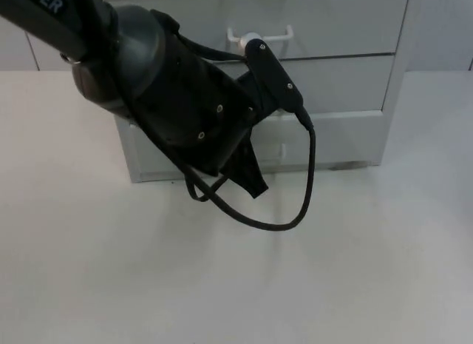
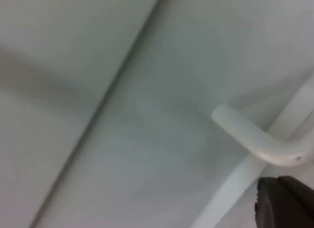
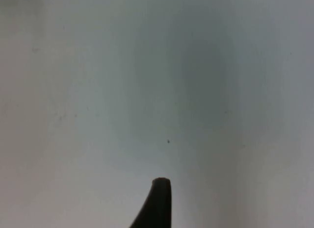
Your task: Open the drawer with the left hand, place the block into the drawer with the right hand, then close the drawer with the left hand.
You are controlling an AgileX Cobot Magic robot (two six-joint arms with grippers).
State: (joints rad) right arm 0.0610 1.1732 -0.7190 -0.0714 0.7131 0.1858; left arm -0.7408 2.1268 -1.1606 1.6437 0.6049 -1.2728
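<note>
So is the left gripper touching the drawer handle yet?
Cannot tell. In the left wrist view its black fingertip sits right beside the white handle, but no plain contact or gap shows.

Left arm (image 1: 170, 92) reaches forward and down, its left hand (image 1: 247, 177) pointing low

The left arm (image 1: 177, 100) is glossy black, with a rounded joint housing and a tapering body studded with 4 small silver screws. White capital lettering marks its upper link. A matte black fingertip (image 3: 157, 203) narrows to a rounded point.
</note>
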